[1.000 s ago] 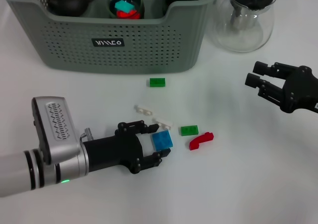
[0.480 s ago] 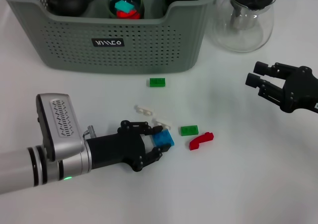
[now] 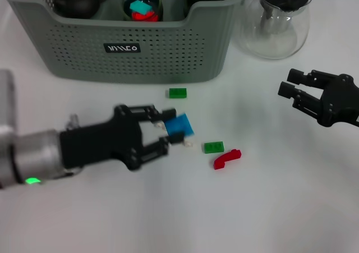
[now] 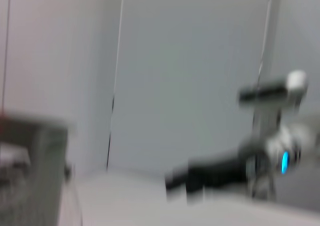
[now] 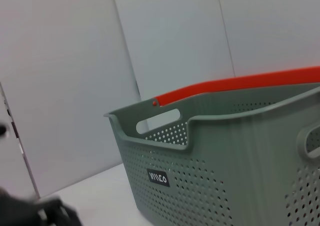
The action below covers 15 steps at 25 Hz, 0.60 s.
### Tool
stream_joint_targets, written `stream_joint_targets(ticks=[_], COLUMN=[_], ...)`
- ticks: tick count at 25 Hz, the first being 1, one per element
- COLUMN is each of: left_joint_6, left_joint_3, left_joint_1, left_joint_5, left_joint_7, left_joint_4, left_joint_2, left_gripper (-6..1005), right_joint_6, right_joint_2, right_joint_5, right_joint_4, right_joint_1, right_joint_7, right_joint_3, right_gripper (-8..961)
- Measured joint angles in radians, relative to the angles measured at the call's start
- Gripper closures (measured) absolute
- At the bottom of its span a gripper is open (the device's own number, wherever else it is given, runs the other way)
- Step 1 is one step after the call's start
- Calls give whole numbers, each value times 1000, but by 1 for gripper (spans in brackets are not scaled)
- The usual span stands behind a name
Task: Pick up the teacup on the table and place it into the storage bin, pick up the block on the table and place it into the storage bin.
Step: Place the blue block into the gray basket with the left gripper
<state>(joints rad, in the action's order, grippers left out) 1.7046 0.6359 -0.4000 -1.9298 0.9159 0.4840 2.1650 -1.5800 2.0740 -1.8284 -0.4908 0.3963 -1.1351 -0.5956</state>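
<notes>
Left pincer (image 3: pixel 168 134) clenched on blue block (image 3: pixel 179 125), mid-surface before storage bin (image 3: pixel 168 48); right pincer (image 3: pixel 287 89) released near right edge.

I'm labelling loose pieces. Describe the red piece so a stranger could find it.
Start at the grey-green bin and come toward the robot across the white table. The red piece lies just nearer than the green brick; it alone is red and bent.

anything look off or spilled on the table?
Nothing damaged or spilled. Small loose pieces lie scattered on the table before the storage bin: two green blocks and a red piece. The left gripper holds the blue block tilted; the right gripper hangs aside, open.
</notes>
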Motion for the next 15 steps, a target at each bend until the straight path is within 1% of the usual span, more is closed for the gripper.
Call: stream_joint_targets(ticks=[2, 4, 5, 7, 9, 11, 13, 15], left_joint_6=[101, 156, 164, 147, 78, -40, -181, -308], left_joint_3=[-66, -141, -170, -205, -210, -182, -118, -24], left_joint_1=[-13, -43, -61, -115, -176, -240, -302, -353], left_joint_5=[24, 81, 111, 171, 198, 187, 148, 86], left_joint_7=[107, 225, 283, 410, 533, 664, 781, 867], left_joint_4=[76, 134, 156, 199, 234, 250, 254, 255], left_joint_2=[-1, -6, -11, -34, -64, -102, -139, -167], left_gripper=[601, 601, 601, 600, 600, 600, 599, 599], right_joint_6=[1, 3, 4, 4, 5, 5, 5, 5], right_joint_2=[0, 1, 2, 3, 5, 6, 8, 9], right_joint_5=[0, 0, 0, 0, 0, 0, 0, 0], right_joint_4=[0, 0, 0, 0, 0, 0, 0, 0], right_joint_1=[3, 7, 8, 10, 12, 13, 14, 15], right_joint_7=[0, 0, 0, 0, 1, 1, 3, 6], right_joint_3=[0, 0, 0, 0, 0, -2, -5, -5], right_gripper=[540, 540, 540, 540, 540, 540, 540, 541])
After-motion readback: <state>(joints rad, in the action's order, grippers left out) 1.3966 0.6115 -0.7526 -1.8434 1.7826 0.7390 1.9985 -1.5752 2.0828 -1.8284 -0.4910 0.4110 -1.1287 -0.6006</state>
